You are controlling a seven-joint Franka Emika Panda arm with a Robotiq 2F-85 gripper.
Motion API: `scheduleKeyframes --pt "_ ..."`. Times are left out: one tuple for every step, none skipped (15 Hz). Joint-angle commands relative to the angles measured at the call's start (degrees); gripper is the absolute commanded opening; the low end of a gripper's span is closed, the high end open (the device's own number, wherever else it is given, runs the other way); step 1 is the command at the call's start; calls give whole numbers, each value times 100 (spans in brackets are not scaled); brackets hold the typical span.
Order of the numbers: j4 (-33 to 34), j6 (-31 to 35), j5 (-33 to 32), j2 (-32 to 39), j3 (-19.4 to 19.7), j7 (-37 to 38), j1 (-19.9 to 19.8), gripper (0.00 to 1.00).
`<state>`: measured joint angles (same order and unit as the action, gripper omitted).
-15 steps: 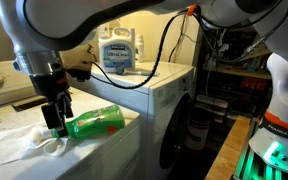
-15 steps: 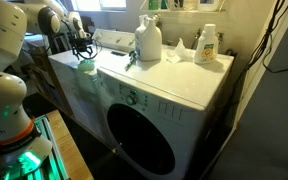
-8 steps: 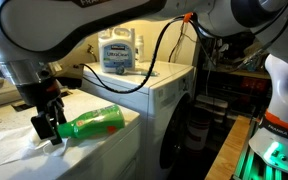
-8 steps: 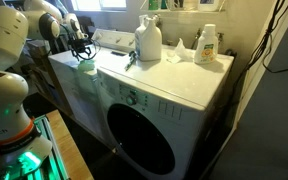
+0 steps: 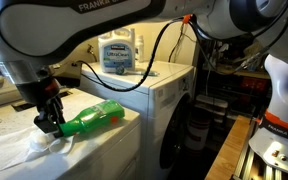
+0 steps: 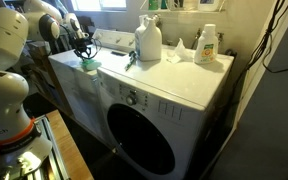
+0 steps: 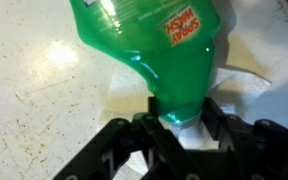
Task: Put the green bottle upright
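The green bottle (image 5: 94, 118) lies on its side on the white machine top (image 5: 9, 130), its neck pointing toward my gripper (image 5: 52, 122). In the wrist view the green bottle (image 7: 149, 40) fills the upper middle, red lettering on its label. Its narrow neck sits between the black fingers (image 7: 216, 118) of my gripper (image 7: 176, 118), which are closing on it from both sides. In an exterior view the bottle (image 6: 88, 63) is a small green patch at the far end of the machine tops, under the arm.
A crumpled white cloth (image 5: 52, 146) lies under the bottle's neck and shows in the wrist view as the cloth (image 7: 250, 72). A detergent jug (image 5: 117, 52) stands on the neighbouring machine, with a small bottle (image 6: 207, 45). The top's front edge drops off close by.
The jaws have drawn in from wide open toward the bottle's neck. The gripper has come down lower, and the bottle has shifted slightly.
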<state>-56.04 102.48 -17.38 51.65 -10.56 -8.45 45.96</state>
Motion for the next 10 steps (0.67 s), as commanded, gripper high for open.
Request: scheduleKeyframes --pt "207 -25 -88 224 67 -42 44 23" --pt "221 -20 -91 247 72 -50 41 32" --pt "223 6 -91 257 66 -80 33 32" --pt "219 21 -86 260 59 -104 26 35" --pt "203 70 -67 259 40 -139 8 39" --pt "191 119 -64 258 31 -167 -1 39" --pt "188 147 -54 263 23 -193 -9 39" --pt "190 181 -50 276 15 -233 -13 42" --pt "199 184 -47 290 12 -264 -15 46" --pt "213 170 -48 309 17 -282 -11 53"
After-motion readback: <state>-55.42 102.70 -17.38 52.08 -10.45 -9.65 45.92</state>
